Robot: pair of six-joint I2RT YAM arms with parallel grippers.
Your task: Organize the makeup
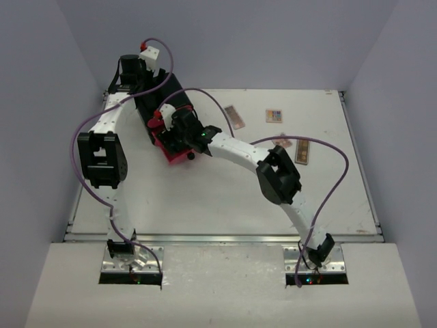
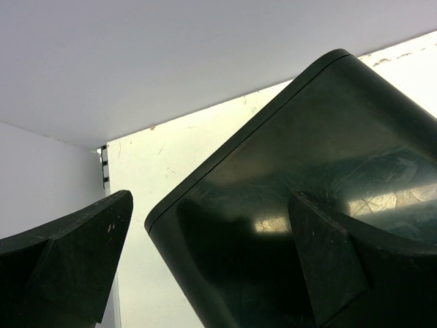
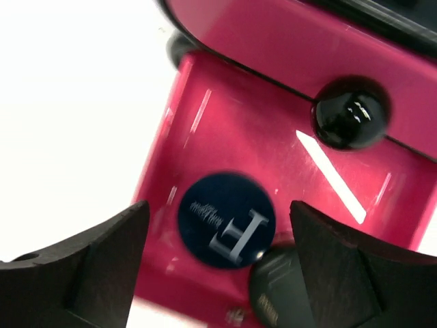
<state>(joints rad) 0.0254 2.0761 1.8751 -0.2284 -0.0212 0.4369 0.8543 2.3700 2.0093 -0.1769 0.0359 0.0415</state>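
Round dark compact (image 3: 227, 219) with a pale letter F, lying flat in the pink drawer (image 3: 225, 130) at the centre of the right wrist view; second dark compact (image 3: 280, 290) just beside it at lower right, partly hidden behind a finger; glossy black knob (image 3: 350, 113) at upper right on the pink front above. Right gripper (image 3: 217, 212) over the drawer, jaws apart and clamped on nothing, one finger in each lower corner of the frame. In the top view, four flat palettes on the white table (image 1: 205, 198), right of centre: striped palette (image 1: 234, 117) and multicolour palette (image 1: 274, 115) near the upper edge, well apart from the drawer; tan palette (image 1: 301, 152) lower right of those; pinkish palette (image 1: 281, 142) just beside it, partly under a purple cable (image 1: 341, 178). In the left wrist view, black chest (image 2: 307, 171) filling the right half; left gripper (image 2: 210, 198) spread wide, one finger over the chest top, the other off its corner at lower left, holding nothing.
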